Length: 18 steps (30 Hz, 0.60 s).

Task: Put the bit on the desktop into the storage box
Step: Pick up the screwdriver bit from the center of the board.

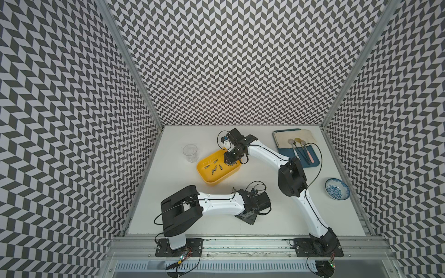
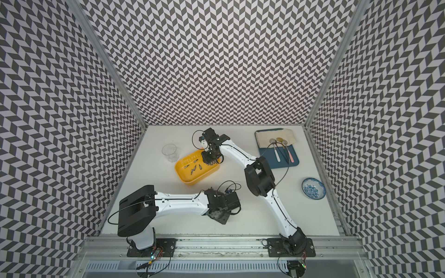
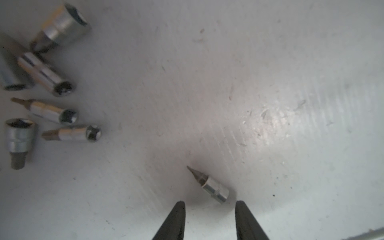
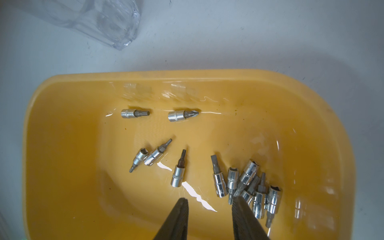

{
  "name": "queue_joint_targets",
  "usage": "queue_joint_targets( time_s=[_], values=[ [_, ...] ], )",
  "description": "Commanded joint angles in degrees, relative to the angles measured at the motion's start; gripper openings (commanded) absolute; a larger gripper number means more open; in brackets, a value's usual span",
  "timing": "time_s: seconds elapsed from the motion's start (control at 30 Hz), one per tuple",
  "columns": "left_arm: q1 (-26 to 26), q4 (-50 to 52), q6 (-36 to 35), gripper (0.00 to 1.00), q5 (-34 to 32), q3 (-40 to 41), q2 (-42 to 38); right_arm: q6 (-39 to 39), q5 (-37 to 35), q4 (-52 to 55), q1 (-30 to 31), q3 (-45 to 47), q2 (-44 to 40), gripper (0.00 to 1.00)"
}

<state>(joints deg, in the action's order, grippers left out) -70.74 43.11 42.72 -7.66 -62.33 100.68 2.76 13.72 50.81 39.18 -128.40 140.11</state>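
Observation:
A small silver bit (image 3: 209, 186) with a pointed tip lies on the white desktop (image 3: 270, 83), just beyond my left gripper (image 3: 210, 204). That gripper is open, and the bit sits apart from both fingertips. Several more bits (image 3: 52, 112) lie in a loose group further off on the desktop. The yellow storage box (image 1: 216, 178) stands mid-table in both top views. My right gripper (image 4: 209, 200) hangs open and empty inside the storage box (image 4: 145, 74), low over its floor. Several bits (image 4: 247, 185) lie in the box, some piled beside one fingertip (image 4: 239, 207).
A clear glass cup (image 1: 190, 152) stands just left of the box. At the back right, a blue tray (image 1: 310, 163) holds a folded towel and spoons. A blue-patterned bowl (image 1: 337, 192) sits near the right edge. Patterned walls enclose three sides of the table.

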Motion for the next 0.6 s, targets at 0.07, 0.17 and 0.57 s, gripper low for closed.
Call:
queue_joint_targets(
  time_s=[0.07,0.17,0.57],
  values=[
    [0.0,-1.5,-0.7,0.44,0.6,-1.3,-0.4,-0.2,-0.7,-1.2,-0.3,0.3,-3.3,0.40],
    [0.0,-2.3,-0.9,0.44,1.0,-1.9,0.7,-0.2,-1.0,-1.2,-0.4,0.5,-3.4,0.40],
    [1.0,-1.2,-0.7,0.44,0.4,-2.9,3.6,-0.5,-1.2,-0.5,-0.9,0.9,-4.1,0.40]
  ],
)
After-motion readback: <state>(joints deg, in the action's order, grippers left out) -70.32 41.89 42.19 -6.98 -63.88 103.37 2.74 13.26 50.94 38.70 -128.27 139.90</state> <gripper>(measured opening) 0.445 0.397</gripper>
